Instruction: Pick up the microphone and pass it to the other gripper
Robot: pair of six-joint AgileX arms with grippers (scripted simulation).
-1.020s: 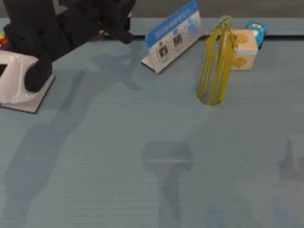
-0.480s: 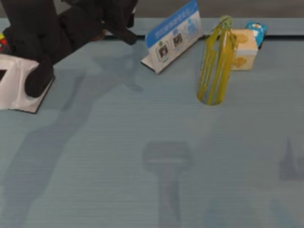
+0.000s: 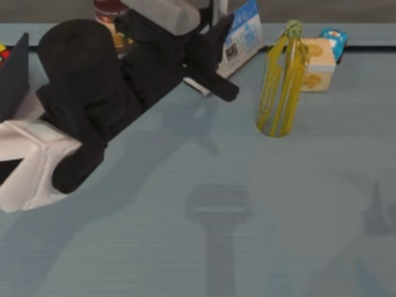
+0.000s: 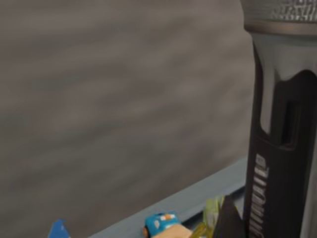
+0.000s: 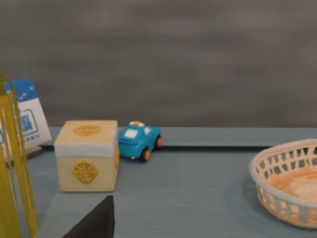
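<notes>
The microphone [image 4: 280, 148] fills the left wrist view, black handle below a silver-grey mesh head. In the top view its grey head [image 3: 164, 13] shows at the back edge, above the arm. My left gripper [image 3: 207, 59] is shut on the handle and holds it high above the table's back left, in front of the sign card. A dark fingertip [image 4: 228, 220] shows beside the handle. My right arm is out of the top view. One of its fingertips [image 5: 101, 218] shows far off to the side in the right wrist view, with nothing between the fingers.
A tall yellow bottle [image 3: 281, 80] stands at the back right, with a cream cube [image 3: 317, 65] and a blue toy car [image 3: 334, 37] behind it. A blue-and-white sign card [image 3: 244, 34] leans behind the left gripper. A woven basket [image 5: 287, 178] shows in the right wrist view.
My left arm has risen from the back left corner and swung right toward the sign card, so it looks much larger. The microphone's grey head has come into sight.
</notes>
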